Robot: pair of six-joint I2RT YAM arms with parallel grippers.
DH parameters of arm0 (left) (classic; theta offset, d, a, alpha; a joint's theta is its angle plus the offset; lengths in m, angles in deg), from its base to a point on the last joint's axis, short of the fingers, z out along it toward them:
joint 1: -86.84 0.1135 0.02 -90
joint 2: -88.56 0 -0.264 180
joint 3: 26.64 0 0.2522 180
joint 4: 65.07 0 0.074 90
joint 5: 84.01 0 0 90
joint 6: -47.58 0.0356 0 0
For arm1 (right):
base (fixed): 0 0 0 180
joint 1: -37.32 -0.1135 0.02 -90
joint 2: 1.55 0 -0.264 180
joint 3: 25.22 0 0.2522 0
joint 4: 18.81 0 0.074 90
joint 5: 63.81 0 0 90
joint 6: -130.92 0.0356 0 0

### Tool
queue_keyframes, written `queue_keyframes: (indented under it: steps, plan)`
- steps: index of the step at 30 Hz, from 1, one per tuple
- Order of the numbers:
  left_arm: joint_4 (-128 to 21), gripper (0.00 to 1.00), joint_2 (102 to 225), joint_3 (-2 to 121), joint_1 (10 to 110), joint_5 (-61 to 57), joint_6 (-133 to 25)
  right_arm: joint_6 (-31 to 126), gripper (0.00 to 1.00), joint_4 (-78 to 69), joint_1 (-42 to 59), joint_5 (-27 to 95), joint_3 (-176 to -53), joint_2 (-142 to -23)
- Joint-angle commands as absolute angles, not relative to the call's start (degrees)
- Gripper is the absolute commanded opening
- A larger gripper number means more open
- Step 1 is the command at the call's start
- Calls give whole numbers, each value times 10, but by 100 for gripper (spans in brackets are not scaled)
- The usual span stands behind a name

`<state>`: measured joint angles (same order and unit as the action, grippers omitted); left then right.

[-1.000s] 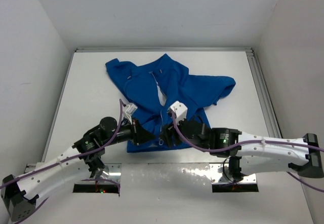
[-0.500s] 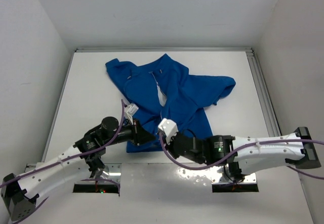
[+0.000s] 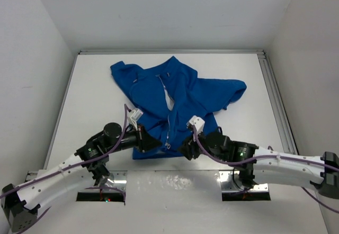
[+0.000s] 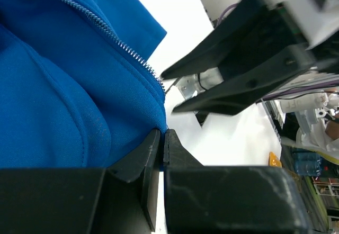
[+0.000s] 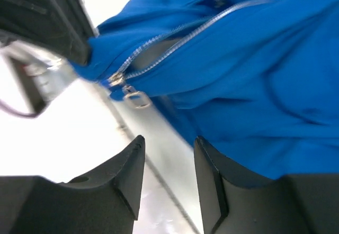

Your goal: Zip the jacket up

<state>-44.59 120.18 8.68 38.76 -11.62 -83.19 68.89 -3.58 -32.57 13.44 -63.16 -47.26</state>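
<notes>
The royal-blue jacket [image 3: 180,93] lies spread on the white table, with its light zipper [image 3: 169,123] running down to the near hem. My left gripper [image 3: 152,144] is shut on the hem just left of the zipper's bottom end; the left wrist view shows the jaws [image 4: 163,134] pinching blue fabric below the zipper teeth [image 4: 106,30]. My right gripper [image 3: 185,150] is open and empty at the hem just right of the zipper. In the right wrist view its fingers [image 5: 168,149] are apart over the table, short of the metal slider and pull ring [image 5: 132,97].
White walls enclose the table [image 3: 95,91] on the left, back and right. A metal rail [image 3: 275,91] runs along the right side. Two mounting plates [image 3: 103,189] sit at the near edge by the arm bases. The jacket's sleeve [image 3: 233,93] extends right.
My right arm drew back toward the near edge, then swung right; its gripper now sits right of the zipper's bottom end. The left gripper has kept its hold and not moved.
</notes>
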Motion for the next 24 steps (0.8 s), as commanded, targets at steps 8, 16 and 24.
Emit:
queue_keyframes:
  steps: [8, 16, 24]
  plan:
    - [-470, 0, 1166, 67, 387, -144, -857, 825, 52, -361, -167, 478, -508, -466]
    - [-478, 0, 1176, 68, 387, -152, -858, 808, 46, -399, -167, 530, -538, -526]
    - [-488, 0, 1181, 65, 387, -155, -858, 806, 48, -393, -166, 526, -552, -566]
